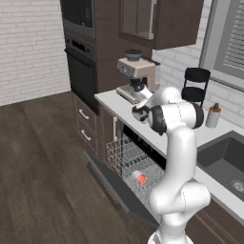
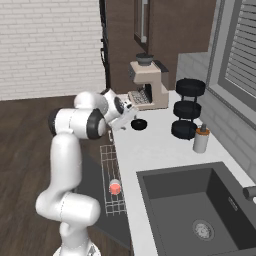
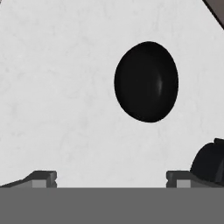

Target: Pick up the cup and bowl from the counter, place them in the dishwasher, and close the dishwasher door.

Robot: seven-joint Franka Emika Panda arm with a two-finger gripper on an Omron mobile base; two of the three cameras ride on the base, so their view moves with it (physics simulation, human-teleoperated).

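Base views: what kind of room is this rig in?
A home kitchen, rendered. The signs are a pale counter with an inset sink, a wall oven, a coffee machine and an open dishwasher with a cup in its rack.
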